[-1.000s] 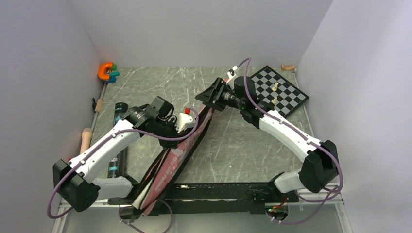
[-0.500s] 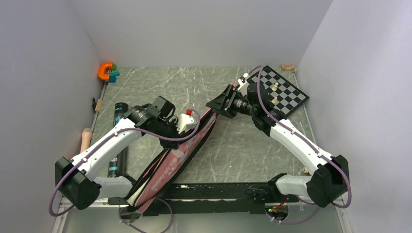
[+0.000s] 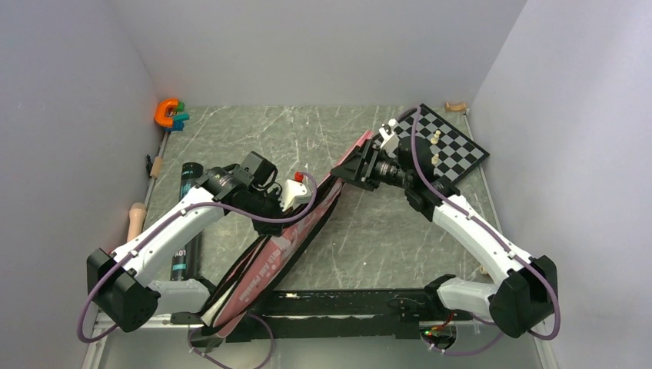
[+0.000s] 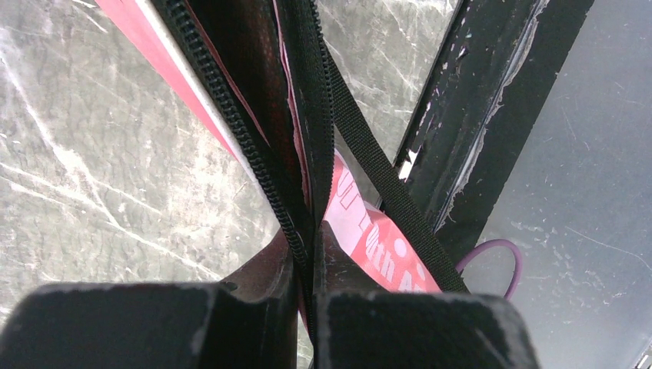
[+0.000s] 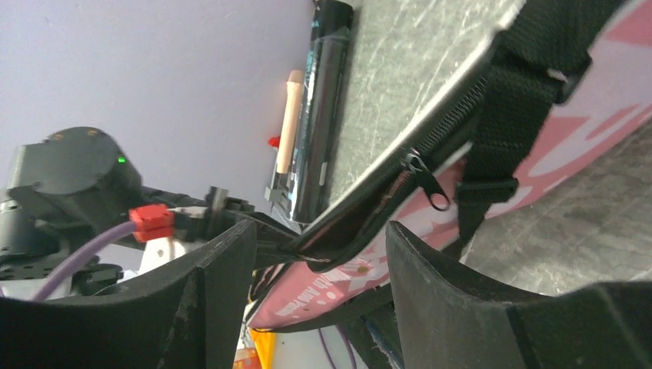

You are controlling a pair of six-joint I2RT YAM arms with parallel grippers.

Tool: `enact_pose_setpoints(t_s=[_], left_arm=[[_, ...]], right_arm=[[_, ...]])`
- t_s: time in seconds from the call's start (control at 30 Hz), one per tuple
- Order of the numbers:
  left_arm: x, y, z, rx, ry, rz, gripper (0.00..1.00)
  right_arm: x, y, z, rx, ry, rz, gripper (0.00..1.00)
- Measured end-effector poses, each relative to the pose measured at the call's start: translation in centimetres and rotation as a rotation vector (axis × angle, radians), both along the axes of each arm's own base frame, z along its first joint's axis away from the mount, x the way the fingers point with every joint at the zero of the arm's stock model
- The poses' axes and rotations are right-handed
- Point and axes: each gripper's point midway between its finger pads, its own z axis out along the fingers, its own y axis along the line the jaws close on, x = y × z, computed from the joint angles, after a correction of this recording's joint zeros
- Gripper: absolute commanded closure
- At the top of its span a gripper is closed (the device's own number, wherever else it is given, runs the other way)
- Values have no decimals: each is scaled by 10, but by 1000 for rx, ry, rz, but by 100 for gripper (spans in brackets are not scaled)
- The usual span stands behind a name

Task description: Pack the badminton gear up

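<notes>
Top external: pink bag (image 3: 269,254) lies diagonally on the desk (image 3: 384,223), from 7 o'clock by the left arm's base up toward 1 o'clock near the chessboard (image 3: 460,154). Left jaws are clamped on its zip edge mid-length; left wrist confirms. Right jaws are open at the bag's far end, zip edge between the fingers (image 5: 215,284); contact unclear. Dark tube (image 3: 187,183) at 9 o'clock.

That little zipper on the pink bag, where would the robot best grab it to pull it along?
Best the small dark pull tab: it is thin and dangles free of the zipper, clear of the pink bag. The open right gripper already faces it, so it would probably do well to come straight in along the zipper line, one finger on each flat face.
</notes>
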Motion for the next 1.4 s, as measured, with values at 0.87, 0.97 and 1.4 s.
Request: enact_pose_setpoints(t_s=[0.87,0.97,1.4], left_arm=[[-4,-1,4,-9,19,-8,100],[-4,-2,4,-11,20,-9,100],[-7,-2,4,-14,31,-13,100]], right_arm=[[29,-4,-41,-5,33,-128,34],[31,-7,-44,-11,36,-139,35],[37,-14,-40,53,-11,-111,59]])
